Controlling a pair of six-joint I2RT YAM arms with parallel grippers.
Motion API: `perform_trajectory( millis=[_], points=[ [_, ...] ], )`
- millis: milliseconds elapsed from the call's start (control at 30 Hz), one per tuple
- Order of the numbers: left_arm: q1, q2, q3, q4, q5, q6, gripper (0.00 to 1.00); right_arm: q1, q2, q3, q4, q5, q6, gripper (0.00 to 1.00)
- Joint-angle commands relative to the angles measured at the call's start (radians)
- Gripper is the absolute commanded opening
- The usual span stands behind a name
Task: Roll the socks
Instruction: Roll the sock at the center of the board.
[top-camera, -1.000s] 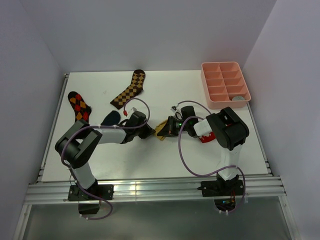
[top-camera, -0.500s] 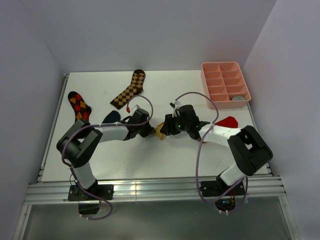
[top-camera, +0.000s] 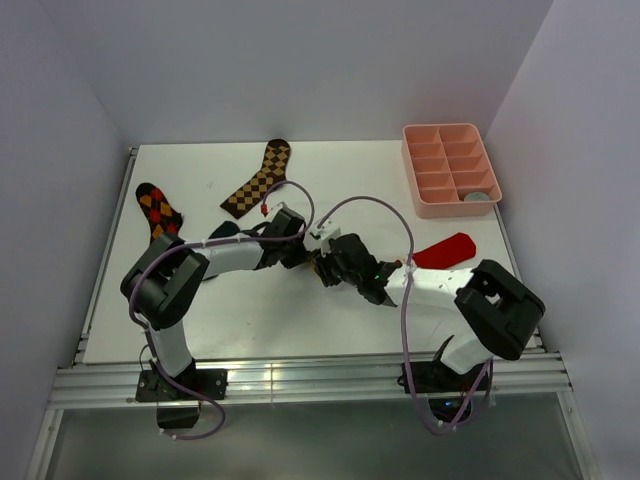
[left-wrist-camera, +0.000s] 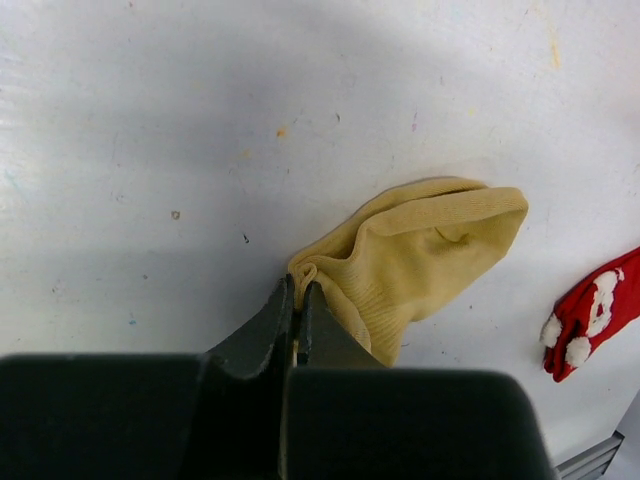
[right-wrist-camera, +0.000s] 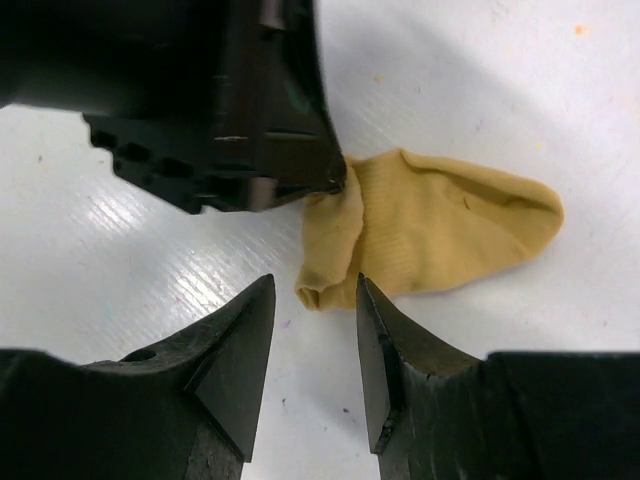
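The mustard sock (left-wrist-camera: 420, 255) lies on the tabletop (top-camera: 250, 310), almost hidden beneath both arms from above. The left tool (left-wrist-camera: 299, 290) is clenched on its cuff edge; the right tool (right-wrist-camera: 314, 285) gapes, released, seemingly hovering over that crumpled end.

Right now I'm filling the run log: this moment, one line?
left hand shut on mustard yellow knit sock | right hand open, near it

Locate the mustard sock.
At the middle of the table: in the left wrist view the mustard sock lies with one end pinched in the shut left jaws, the red sock to its right.
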Motion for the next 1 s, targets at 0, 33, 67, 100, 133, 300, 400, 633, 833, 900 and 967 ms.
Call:
perform_trajectory(
  millis=[0,33,67,100,133,300,400,633,833,900,967],
  points=[
    [0.013,0.023,0.048,-0.046,-0.006,0.052,0.00,0.051,0.021,-0.002,0.098,0.128,-0.095,0.45],
    [0.018,0.026,0.053,-0.049,-0.003,0.061,0.00,0.062,0.027,0.001,0.104,0.154,-0.101,0.45],
    [0.018,0.033,0.064,-0.052,0.005,0.066,0.00,0.071,0.035,0.004,0.110,0.171,-0.104,0.45],
    [0.019,0.037,0.070,-0.058,0.006,0.068,0.00,0.092,0.055,0.009,0.118,0.187,-0.109,0.45],
    [0.021,0.041,0.074,-0.063,0.012,0.072,0.00,0.105,0.067,0.015,0.125,0.229,-0.119,0.45],
    [0.019,0.031,0.064,-0.051,0.023,0.074,0.00,0.163,0.157,0.058,0.148,0.342,-0.133,0.45],
    [0.019,0.024,0.061,-0.054,0.022,0.080,0.00,0.174,0.170,0.058,0.176,0.382,-0.139,0.46],
    [0.022,0.027,0.064,-0.057,0.031,0.088,0.00,0.180,0.141,0.053,0.190,0.388,-0.145,0.47],
    [0.021,0.032,0.068,-0.057,0.043,0.091,0.00,0.178,0.196,0.085,0.181,0.373,-0.146,0.47],
    [0.021,0.029,0.065,-0.058,0.043,0.094,0.00,0.178,0.228,0.110,0.155,0.374,-0.139,0.47],
    [0.021,0.029,0.068,-0.060,0.043,0.094,0.00,0.177,0.263,0.139,0.138,0.389,-0.133,0.47]
  ],
)
